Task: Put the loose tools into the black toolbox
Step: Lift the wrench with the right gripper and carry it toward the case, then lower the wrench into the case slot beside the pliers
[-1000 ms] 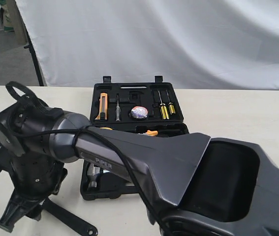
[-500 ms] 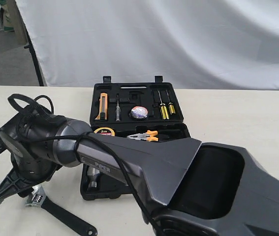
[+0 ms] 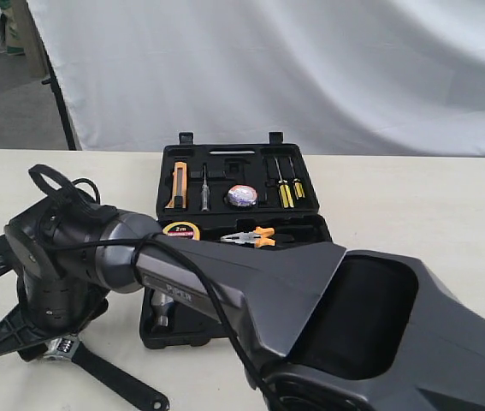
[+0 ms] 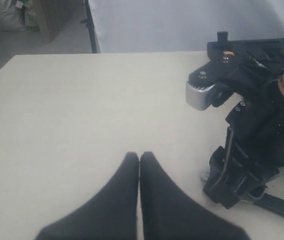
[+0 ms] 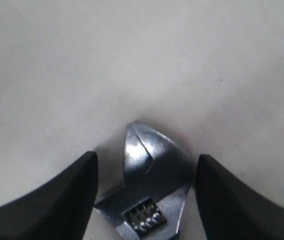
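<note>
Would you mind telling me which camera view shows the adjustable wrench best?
The right wrist view: the adjustable wrench lies close up, silver head sharp, inside the open right gripper. The exterior view shows its black handle, the head partly hidden by that gripper. The left wrist view shows only some handle and a bit of the head.
</note>
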Motion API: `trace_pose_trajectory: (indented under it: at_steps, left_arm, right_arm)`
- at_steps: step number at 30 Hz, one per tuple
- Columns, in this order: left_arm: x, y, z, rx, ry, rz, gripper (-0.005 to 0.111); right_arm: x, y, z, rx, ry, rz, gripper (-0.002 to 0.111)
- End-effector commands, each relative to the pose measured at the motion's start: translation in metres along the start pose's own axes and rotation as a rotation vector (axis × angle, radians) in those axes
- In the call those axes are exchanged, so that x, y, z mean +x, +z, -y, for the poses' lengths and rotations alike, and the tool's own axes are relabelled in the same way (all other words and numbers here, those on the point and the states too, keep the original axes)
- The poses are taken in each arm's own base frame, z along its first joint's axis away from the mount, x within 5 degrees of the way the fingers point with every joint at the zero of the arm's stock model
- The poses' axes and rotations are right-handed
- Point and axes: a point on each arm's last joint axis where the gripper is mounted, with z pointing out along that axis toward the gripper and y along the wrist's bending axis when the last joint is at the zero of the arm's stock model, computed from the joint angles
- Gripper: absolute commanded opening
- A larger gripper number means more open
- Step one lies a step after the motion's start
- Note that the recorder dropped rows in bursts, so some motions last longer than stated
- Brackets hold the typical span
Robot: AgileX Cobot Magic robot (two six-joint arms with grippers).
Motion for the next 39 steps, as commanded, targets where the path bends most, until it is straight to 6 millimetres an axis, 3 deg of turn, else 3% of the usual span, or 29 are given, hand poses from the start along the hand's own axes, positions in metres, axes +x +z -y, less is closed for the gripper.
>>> trace_pose_trajectory:
  at_steps: [1,2,5,6,10,16,28,35,39]
  left_arm:
    - [-0.002,0.000,-0.001,-0.021,0.000,0.020,0.001]
    - [-0.002,0.000,-0.001,-0.021,0.000,0.020,0.001]
    - [-0.002,0.000,-0.001,-0.021,0.000,0.020,0.001]
    - [-0.002,0.000,-0.001,-0.021,0.000,0.020,0.001]
    - [-0.002,0.000,-0.001,-0.021,0.000,0.020,0.001]
    - [-0.002,0.000,-0.001,-0.021,0.000,0.020,0.001]
    - [-0.002,0.000,-0.001,-0.021,0.000,0.020,0.001]
    - [-0.002,0.000,-0.001,-0.021,0.000,0.020,0.001]
    - [-0.002,0.000,-0.001,-0.021,0.000,0.020,0.001]
  right_arm:
    - [0.013,0.014,0.002,0.011,-0.059,-0.105,0.055]
    - [0.018,0.020,0.003,0.016,-0.068,-0.144,0.048]
    - [0.022,0.021,0.004,0.022,-0.079,-0.188,0.005]
    - [0.022,0.018,0.004,0.023,-0.078,-0.195,0.000]
    - [0.019,-0.012,0.006,0.030,-0.081,-0.236,-0.001]
    - [0.004,-0.048,0.018,0.028,-0.054,-0.166,-0.001]
    - [-0.002,-0.090,0.057,0.053,0.021,-0.121,-0.001]
    - [0.009,-0.098,0.111,0.090,0.127,-0.158,-0.001]
    - [0.013,-0.100,0.156,0.118,0.203,-0.160,-0.001]
